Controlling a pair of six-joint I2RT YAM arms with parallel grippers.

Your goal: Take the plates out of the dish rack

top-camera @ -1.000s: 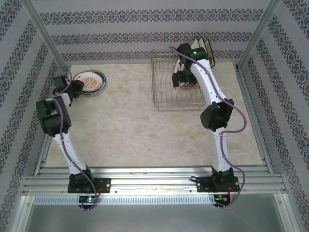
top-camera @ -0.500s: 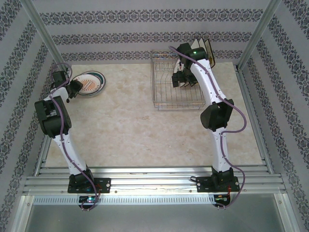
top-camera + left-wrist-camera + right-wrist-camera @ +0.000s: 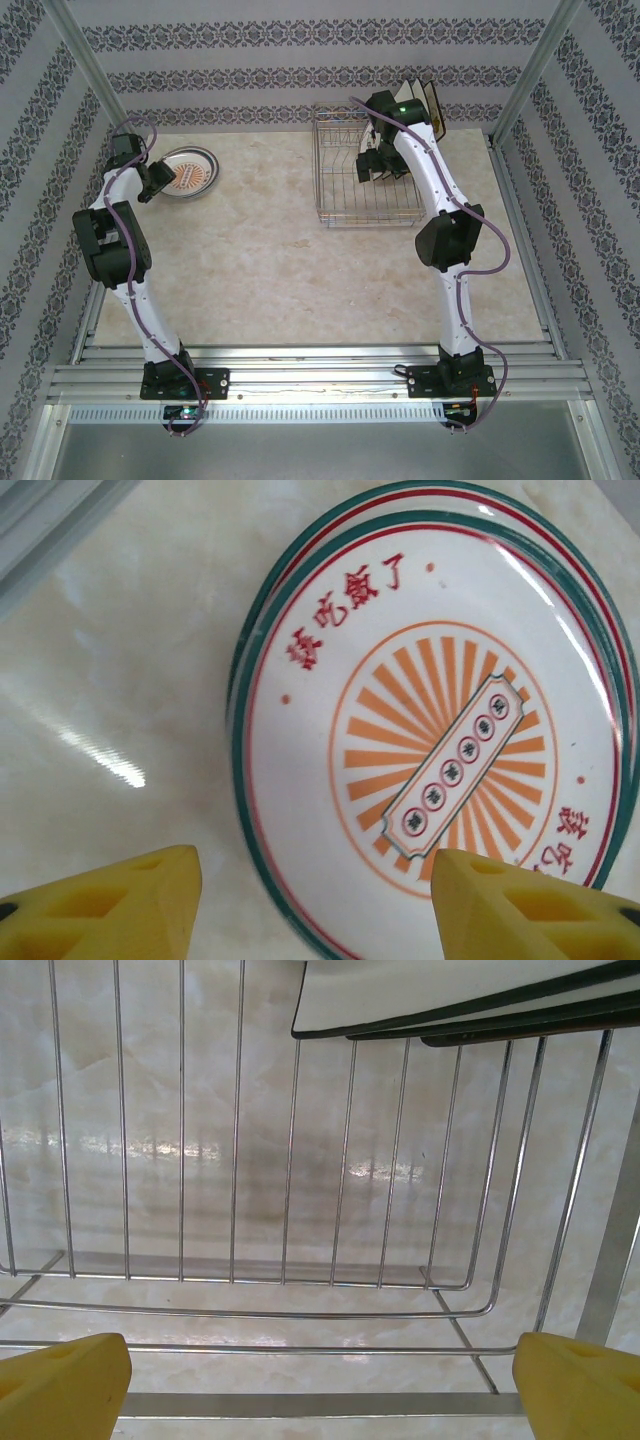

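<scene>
I see a round plate [image 3: 440, 680], white with a green-and-red rim and an orange sunburst, lying atop another at the table's [image 3: 270, 260] far left corner. My left gripper [image 3: 315, 920] hangs spread wide, straddling its rim. The dish rack [image 3: 350, 205] sits at the far edge, right of centre, with dark-rimmed square plates [image 3: 440, 990] standing inside. My right gripper [image 3: 320, 1390] hangs wide over its wires.

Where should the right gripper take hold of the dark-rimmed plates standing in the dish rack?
Probably the nearest plate's dark top rim, coming straight down with the open right gripper: the plates stand on edge, packed close in the dish rack, leaving only thin rims exposed.
</scene>
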